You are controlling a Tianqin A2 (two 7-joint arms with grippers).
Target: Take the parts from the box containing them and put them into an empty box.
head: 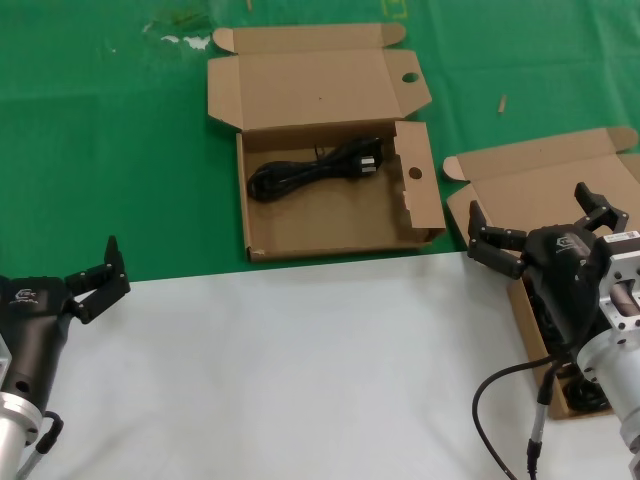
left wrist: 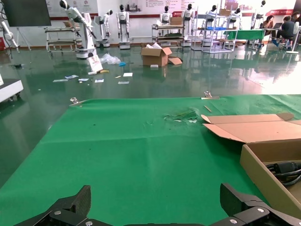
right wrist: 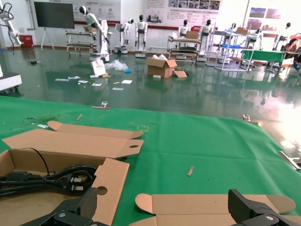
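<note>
A brown box with round holes in its flaps (head: 330,235) lies open at the centre, holding one coiled black cable (head: 315,170). The plain-lidded box (head: 545,180) sits at the right, with dark cables (head: 585,395) partly showing under my right arm. Hovering over that box is my right gripper (head: 530,212), open and holding nothing. The right wrist view shows this gripper (right wrist: 164,205) above the plain lid (right wrist: 211,207), with the holed box's cable (right wrist: 51,179) off to one side. My left gripper (head: 100,282) waits open at the near left; in its own view it (left wrist: 157,202) faces bare green cloth.
Green cloth (head: 100,150) covers the far half of the table and a white surface (head: 300,370) the near half. A small stick (head: 502,102) and white scraps (head: 185,40) lie on the cloth beyond the boxes.
</note>
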